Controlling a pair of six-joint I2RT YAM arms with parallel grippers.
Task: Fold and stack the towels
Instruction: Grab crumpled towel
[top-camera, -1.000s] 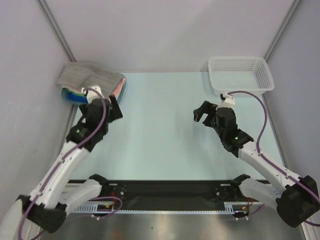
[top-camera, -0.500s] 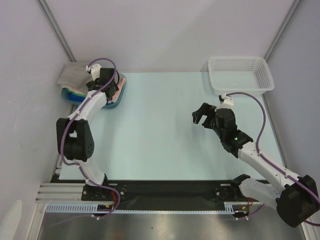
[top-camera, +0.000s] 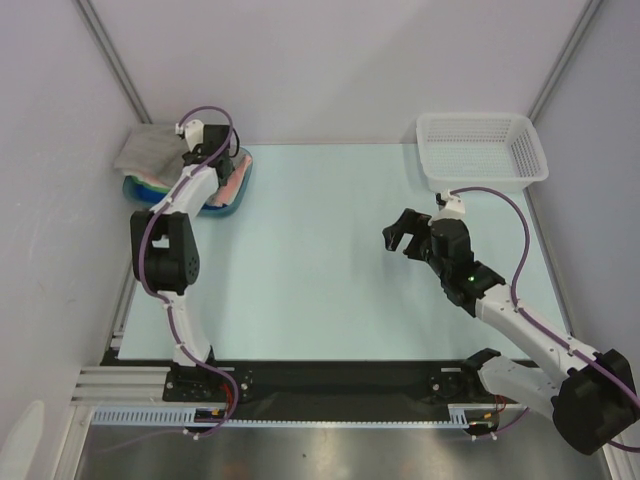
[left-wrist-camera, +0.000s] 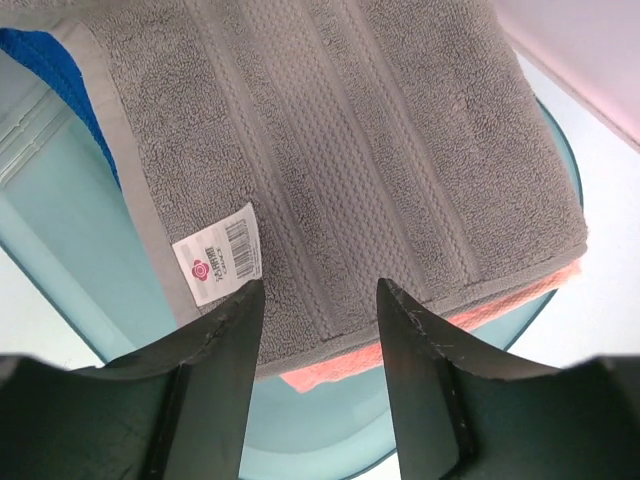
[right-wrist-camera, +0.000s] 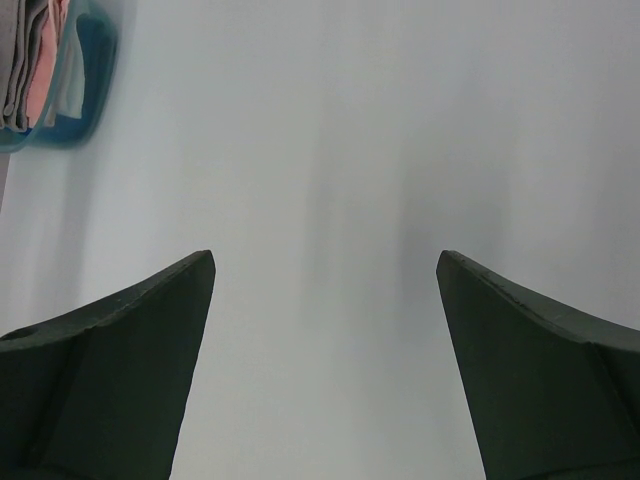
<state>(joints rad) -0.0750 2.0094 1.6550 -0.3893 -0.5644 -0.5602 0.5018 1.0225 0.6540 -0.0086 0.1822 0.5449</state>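
Observation:
The towels lie stacked in a blue tray (top-camera: 138, 190) at the far left corner. On top is a grey towel (left-wrist-camera: 330, 130) with a white tag (left-wrist-camera: 217, 262). A salmon towel (left-wrist-camera: 330, 375) peeks out beneath it and a blue one (left-wrist-camera: 40, 60) shows at the side. My left gripper (top-camera: 200, 150) reaches over the stack; its fingertips (left-wrist-camera: 318, 295) stand apart just above the grey towel's near edge, with nothing between them. Over the bare table at the right, my right gripper (top-camera: 395, 232) hangs wide open and empty (right-wrist-camera: 325, 265).
A white perforated basket (top-camera: 480, 150) stands at the far right corner. Grey walls close in on the left, back and right. The tray (right-wrist-camera: 60, 60) with its towels also shows far off in the right wrist view.
My left arm has stretched from the mid-left of the table out over the tray, and its jaws have narrowed somewhat. The right arm has hardly moved.

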